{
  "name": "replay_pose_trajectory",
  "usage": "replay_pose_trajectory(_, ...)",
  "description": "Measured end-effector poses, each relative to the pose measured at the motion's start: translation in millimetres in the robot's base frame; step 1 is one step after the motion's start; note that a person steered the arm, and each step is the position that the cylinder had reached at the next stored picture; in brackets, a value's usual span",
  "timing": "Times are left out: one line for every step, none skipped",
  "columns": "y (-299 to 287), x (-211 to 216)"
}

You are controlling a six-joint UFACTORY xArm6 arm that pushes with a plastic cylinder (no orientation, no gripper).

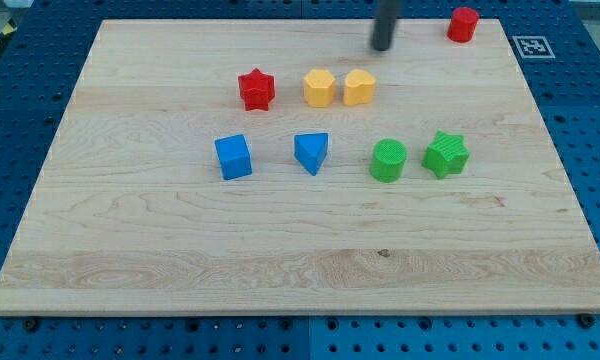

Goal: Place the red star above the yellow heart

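Observation:
The red star (256,89) lies on the wooden board left of centre, toward the view's top. A yellow hexagon (319,88) sits just to its right. The yellow heart (359,87) touches or nearly touches the hexagon's right side. My tip (382,45) is above the yellow heart toward the view's top, slightly to its right, clear of all blocks. The rod comes in from the view's top edge.
A red cylinder (463,24) stands at the board's top right corner. A blue cube (233,157), a blue triangle (311,152), a green cylinder (388,160) and a green star (446,154) form a row below. The board (130,260) rests on a blue pegboard.

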State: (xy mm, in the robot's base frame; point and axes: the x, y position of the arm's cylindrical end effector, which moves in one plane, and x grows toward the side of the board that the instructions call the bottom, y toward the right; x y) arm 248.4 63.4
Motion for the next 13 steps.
replay_pose_trajectory(-110, 0)
replay_pose_trajectory(-219, 7)
replay_pose_trajectory(-262, 58)
replay_pose_trajectory(-245, 115)
replay_pose_trajectory(-199, 135)
replay_pose_trajectory(-157, 137)
replay_pose_trajectory(-126, 137)
replay_pose_trajectory(-107, 137)
replay_pose_trajectory(-108, 131)
replay_pose_trajectory(-126, 125)
replay_pose_trajectory(-136, 117)
replay_pose_trajectory(-136, 95)
replay_pose_trajectory(-136, 72)
